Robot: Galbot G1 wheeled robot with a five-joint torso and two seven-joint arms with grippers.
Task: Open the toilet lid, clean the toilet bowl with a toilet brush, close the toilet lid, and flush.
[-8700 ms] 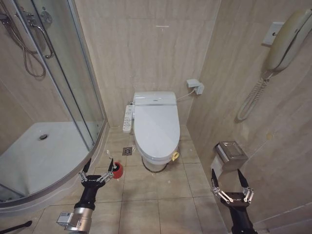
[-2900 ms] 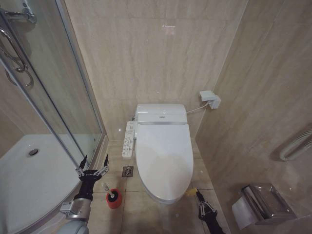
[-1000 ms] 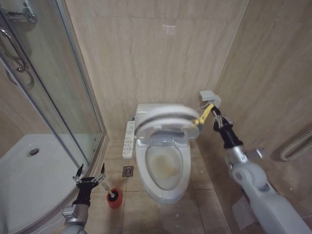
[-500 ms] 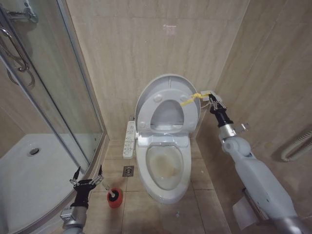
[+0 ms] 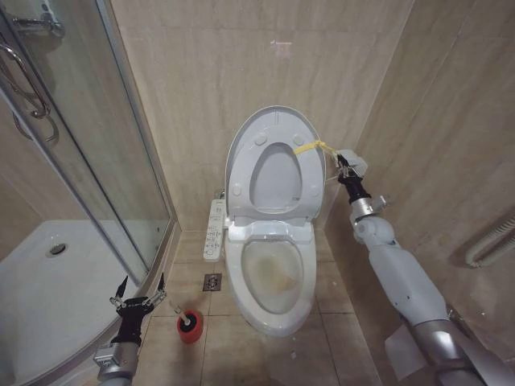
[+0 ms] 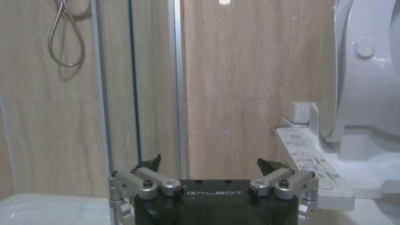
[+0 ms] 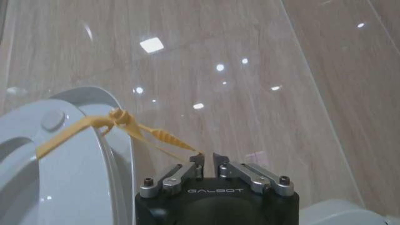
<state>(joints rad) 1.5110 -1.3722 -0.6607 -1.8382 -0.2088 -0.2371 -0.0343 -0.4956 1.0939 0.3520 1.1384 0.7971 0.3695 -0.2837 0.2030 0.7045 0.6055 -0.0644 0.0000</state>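
Note:
The toilet lid [image 5: 278, 121] stands upright against the back wall, and the ring-shaped seat is up against it. A yellow tag [image 5: 310, 146] runs from the seat's edge to my right gripper [image 5: 341, 165], beside the lid near the right wall. In the right wrist view this gripper [image 7: 207, 157] is shut on the yellow tag [image 7: 150, 133] tied to the seat. The toilet bowl [image 5: 232, 273] lies uncovered, with a yellowish stain inside. The toilet brush [image 5: 179, 314] stands in its red holder [image 5: 190, 328] on the floor. My left gripper [image 5: 138, 301] hangs open just left of it, holding nothing.
A long button panel [image 5: 213, 227] runs along the bowl's left side, above a floor drain [image 5: 211, 281]. The glass shower enclosure [image 5: 105, 161] closes off the left. A small wall box [image 5: 354, 159] sits behind my right gripper. The left wrist view has the panel [image 6: 312, 164] close by.
The lid has swung up from half raised to fully upright, drawn by the yellow tag in my right gripper, which moved up toward the wall. My left gripper sank slightly.

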